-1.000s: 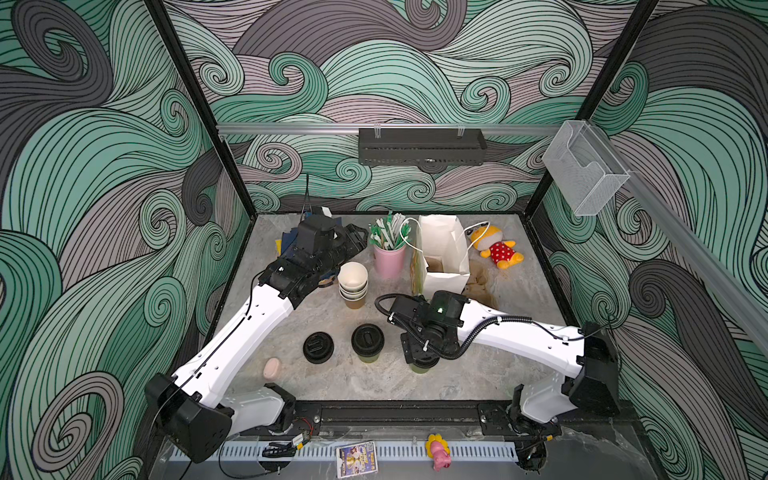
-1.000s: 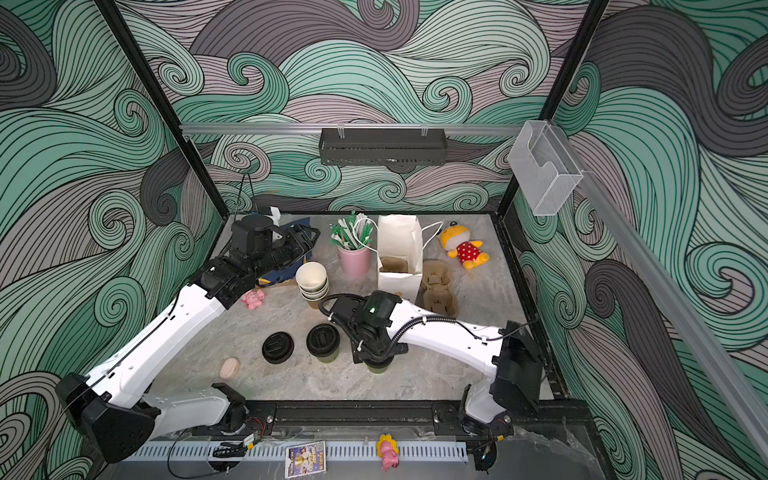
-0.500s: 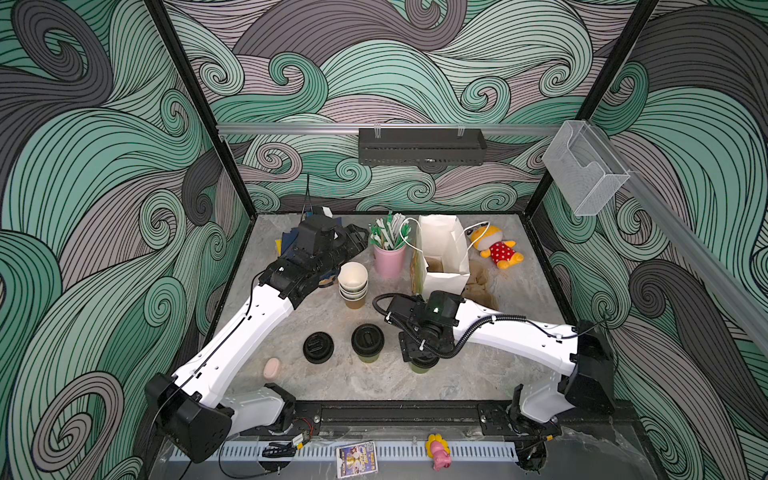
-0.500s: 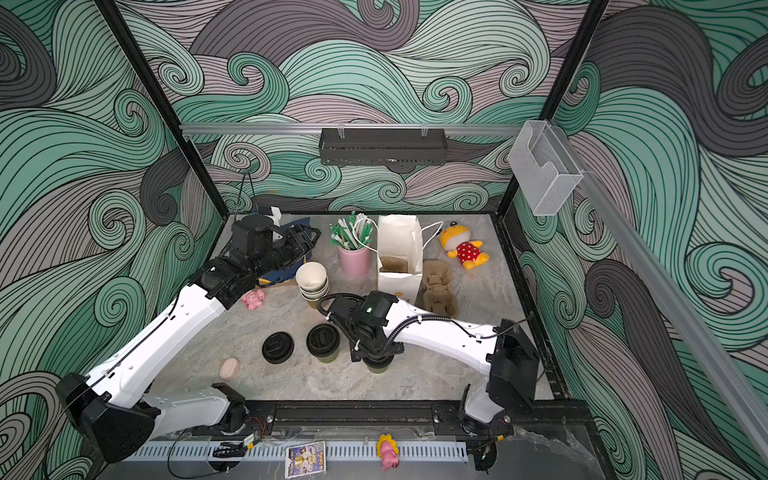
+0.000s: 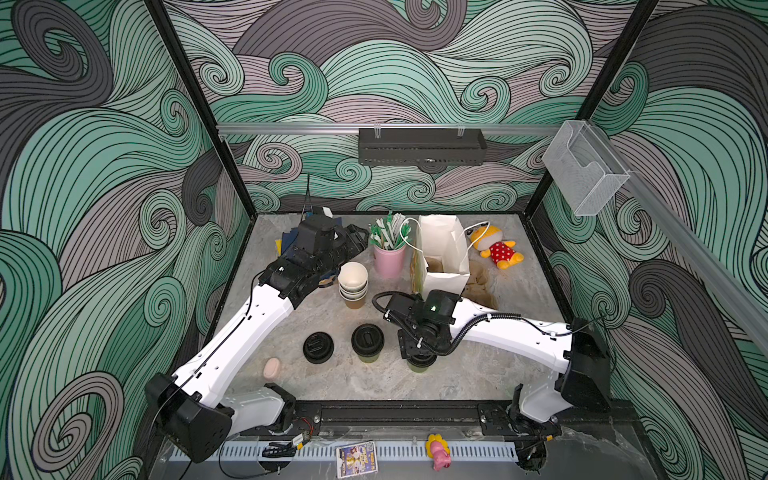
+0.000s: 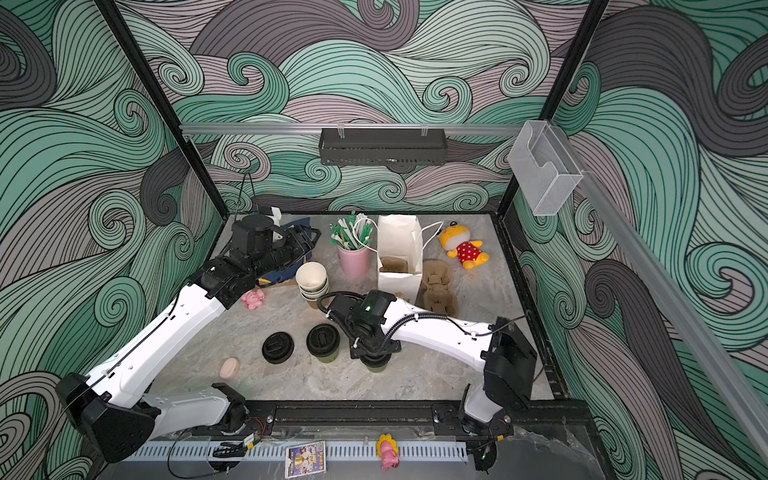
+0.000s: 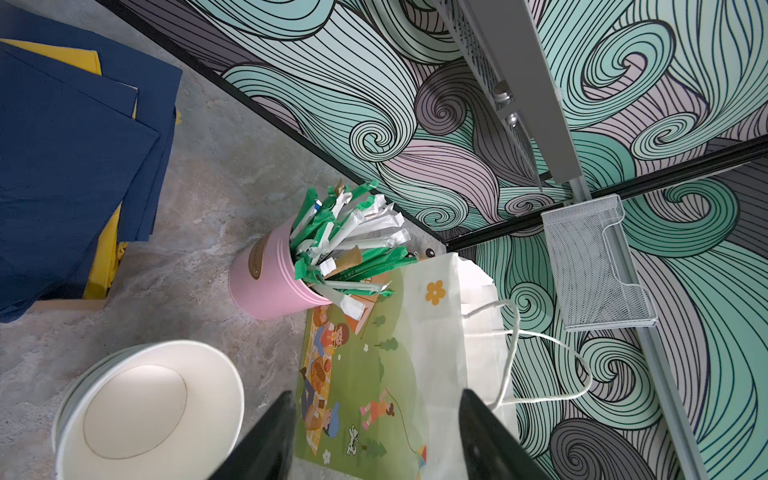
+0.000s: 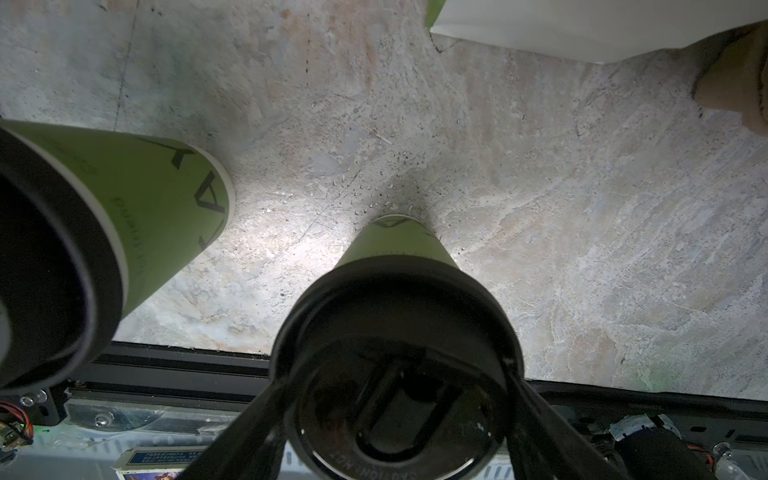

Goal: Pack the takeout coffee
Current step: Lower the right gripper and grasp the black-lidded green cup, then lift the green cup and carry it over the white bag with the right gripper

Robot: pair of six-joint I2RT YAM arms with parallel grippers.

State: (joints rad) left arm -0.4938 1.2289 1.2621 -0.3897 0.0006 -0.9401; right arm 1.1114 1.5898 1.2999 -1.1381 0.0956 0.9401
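One takeout coffee (image 8: 395, 245), an olive-green cup with a black lid, stands at the front middle of the table under my right gripper (image 5: 419, 353) (image 6: 374, 351). In the right wrist view the gripper (image 8: 397, 374) has its two fingers (image 8: 257, 411) closed against opposite sides of the lid. The other lidded takeout coffee (image 5: 368, 343) (image 6: 323, 343) (image 8: 166, 199) stands just to its left. My left gripper (image 5: 359, 239) (image 7: 378, 397) hangs open and empty at the back, pointing at the white paper bag (image 5: 442, 253) (image 7: 415, 353).
A loose black lid (image 5: 318, 348) lies left of the cups. A stack of empty cups (image 5: 353, 280), a pink cup of straws (image 5: 388, 259) and blue napkins (image 7: 62, 166) are at the back left. Cardboard carriers (image 6: 436, 286) and a plush toy (image 5: 494, 249) lie right of the bag.
My right gripper has shifted slightly left over the cup and its fingers have drawn in onto the lid. The left arm has not moved.
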